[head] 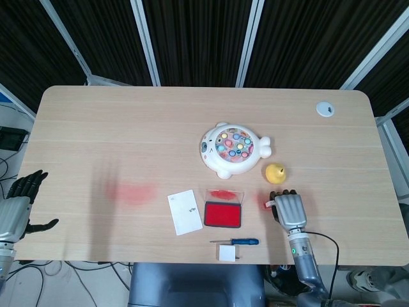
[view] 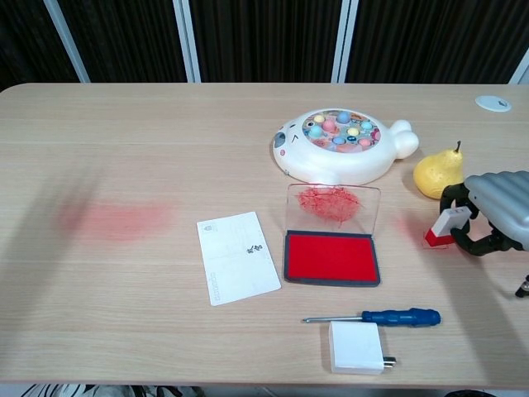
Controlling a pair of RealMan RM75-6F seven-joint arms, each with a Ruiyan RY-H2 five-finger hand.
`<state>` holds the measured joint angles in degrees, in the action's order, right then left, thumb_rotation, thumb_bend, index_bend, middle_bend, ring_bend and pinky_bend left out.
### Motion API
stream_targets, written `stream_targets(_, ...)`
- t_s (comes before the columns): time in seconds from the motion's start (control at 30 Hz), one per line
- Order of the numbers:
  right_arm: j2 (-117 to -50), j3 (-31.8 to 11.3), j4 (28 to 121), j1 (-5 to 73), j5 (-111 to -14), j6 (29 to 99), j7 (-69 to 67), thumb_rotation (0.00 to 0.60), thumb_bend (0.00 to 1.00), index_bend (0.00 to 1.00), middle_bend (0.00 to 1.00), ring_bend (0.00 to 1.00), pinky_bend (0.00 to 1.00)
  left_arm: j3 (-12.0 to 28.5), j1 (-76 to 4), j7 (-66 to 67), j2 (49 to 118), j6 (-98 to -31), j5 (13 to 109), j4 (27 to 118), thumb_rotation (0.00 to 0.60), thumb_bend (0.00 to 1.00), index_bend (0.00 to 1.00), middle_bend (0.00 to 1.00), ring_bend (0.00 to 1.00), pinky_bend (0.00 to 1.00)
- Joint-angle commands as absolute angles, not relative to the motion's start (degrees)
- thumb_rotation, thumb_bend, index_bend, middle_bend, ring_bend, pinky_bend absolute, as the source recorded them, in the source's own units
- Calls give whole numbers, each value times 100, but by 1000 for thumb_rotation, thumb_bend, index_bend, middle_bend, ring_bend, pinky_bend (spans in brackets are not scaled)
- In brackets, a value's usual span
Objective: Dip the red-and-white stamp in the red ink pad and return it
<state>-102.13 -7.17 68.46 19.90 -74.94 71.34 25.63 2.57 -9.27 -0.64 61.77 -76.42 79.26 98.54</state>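
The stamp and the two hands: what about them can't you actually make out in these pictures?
- Stamp, head view: mostly hidden under the right hand.
- Stamp's inked face, chest view: turned down, unseen.
- Right hand, chest view: cut off by the right edge; fingers partly hidden behind the stamp.
- Left hand: absent from chest view; wrist cut off in head view.

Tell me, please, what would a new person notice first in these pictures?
Probably the open red ink pad near the table's front edge, its clear lid raised and smeared with red. Behind it sits a white fishing-game toy with coloured pieces, and beside that a yellow pear. At the right, the right hand holds the red-and-white stamp, which stands tilted.
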Motion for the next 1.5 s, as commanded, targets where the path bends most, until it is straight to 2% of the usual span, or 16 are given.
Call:
stream_targets(0.03,-10205,-716,6860,1990,-7475,7121,2592,600,482,710,538,424,406,257,-927,-62,6175,-7640,7924,9858,600,8,0,0,0,0)
stream_targets(0.8,-10099,-747,7058,2006,-7327,7085,2886,600,417,554,423,368,384,265,-921,-53,6175,-7647,7911,9864,600,8,0,0,0,0)
stream_targets(1.03,-10065,-747,7115,2011,-7317,7095,2925,600,401,453,388,350,373,266,-921,-51,6173,-7646,7912,9870,600,7,0,0,0,0)
stream_targets(1.33,-10024,-746,7211,2017,-7259,7087,3059,600,386,411,361,335,361,265,-918,-53,6167,-7649,7917,9876,600,8,0,0,0,0)
stream_targets(1.5,-9982,-735,7281,2012,-7220,7084,3158,600,345,334,301,284,336,266,-916,-56,6162,-7652,7916,9878,600,8,0,0,0,0)
